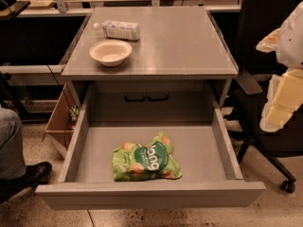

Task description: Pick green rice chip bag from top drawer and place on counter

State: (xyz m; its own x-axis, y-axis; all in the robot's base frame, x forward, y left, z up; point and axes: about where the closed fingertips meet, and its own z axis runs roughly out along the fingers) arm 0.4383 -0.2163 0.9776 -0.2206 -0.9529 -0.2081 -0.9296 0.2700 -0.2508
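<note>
The green rice chip bag (146,160) lies flat on the floor of the open top drawer (94,155), near the front and slightly left of the middle. The drawer is pulled fully out of the grey cabinet. The counter (184,41) is the cabinet's flat grey top, behind and above the drawer. My gripper (280,100) hangs at the right edge of the view, to the right of the cabinet and above drawer level, well apart from the bag. It holds nothing that I can see.
A tan bowl (110,52) and a white-and-blue bottle lying on its side are on the counter's left part, the bowl nearer the front. A black office chair (265,141) stands right of the cabinet. A person's leg and shoe (19,169) are at the left. A cardboard box (59,122) is left of the drawer.
</note>
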